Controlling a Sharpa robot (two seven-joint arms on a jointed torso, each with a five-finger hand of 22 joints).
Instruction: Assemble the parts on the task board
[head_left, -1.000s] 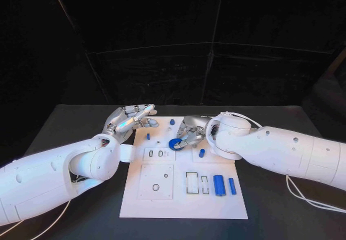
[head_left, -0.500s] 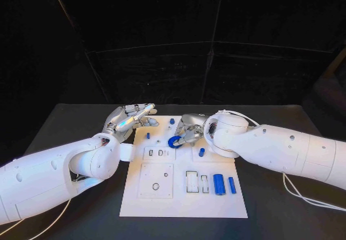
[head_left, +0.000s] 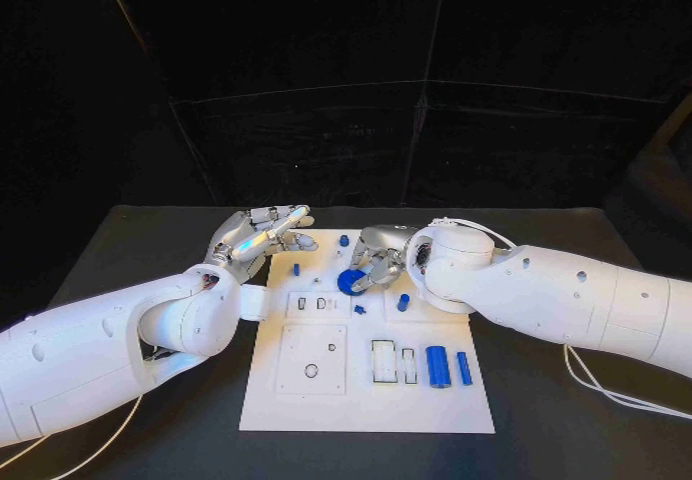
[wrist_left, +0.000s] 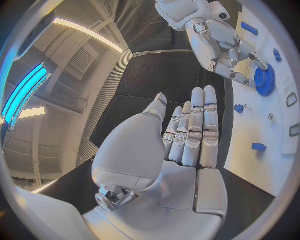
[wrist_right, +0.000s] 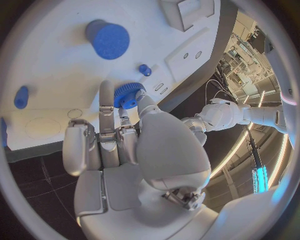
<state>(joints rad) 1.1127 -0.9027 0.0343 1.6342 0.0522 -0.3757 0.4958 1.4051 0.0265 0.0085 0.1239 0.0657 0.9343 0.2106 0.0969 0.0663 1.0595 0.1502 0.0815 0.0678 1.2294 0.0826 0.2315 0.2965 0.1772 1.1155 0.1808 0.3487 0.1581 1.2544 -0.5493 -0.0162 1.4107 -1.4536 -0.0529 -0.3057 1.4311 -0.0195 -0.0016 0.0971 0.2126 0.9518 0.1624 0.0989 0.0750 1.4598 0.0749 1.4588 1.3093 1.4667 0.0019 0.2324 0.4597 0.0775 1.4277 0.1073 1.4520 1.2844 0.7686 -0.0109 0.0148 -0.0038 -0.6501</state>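
Item 1, task board (head_left: 289, 410): we recorded one white plate lying flat at the centre of the black table (head_left: 577, 440), its near edge towards 6 o'clock.

Item 2, near row, at about 4 o'clock from the board's centre: we counted two blue pieces lying side by side, one thick cylinder (head_left: 438, 367) and one thinner rod (head_left: 464, 369) just beside it towards 3 o'clock. Beside them towards 9 o'clock we noted rectangular slots in the plate.

Item 3, middle of the board: we counted one small blue piece (head_left: 359, 310) and, towards 2 o'clock from it, one short blue peg (head_left: 404, 302) close by the right arm.

Item 4, blue gear (head_left: 351, 281): one toothed wheel, pinched in the fingertips of the right hand (head_left: 378, 258) over the board's far half; the right wrist view showed the fingers closed on its rim.

Item 5, far end: we counted two more small blue pieces, one (head_left: 296, 270) near the 9 o'clock edge and one (head_left: 343, 242) near the far edge at 12 o'clock.

Item 6, left hand (head_left: 260, 238): one, at the board's far 10 o'clock corner, fingers straight and held alongside each other, thumb apart, gripping nothing.
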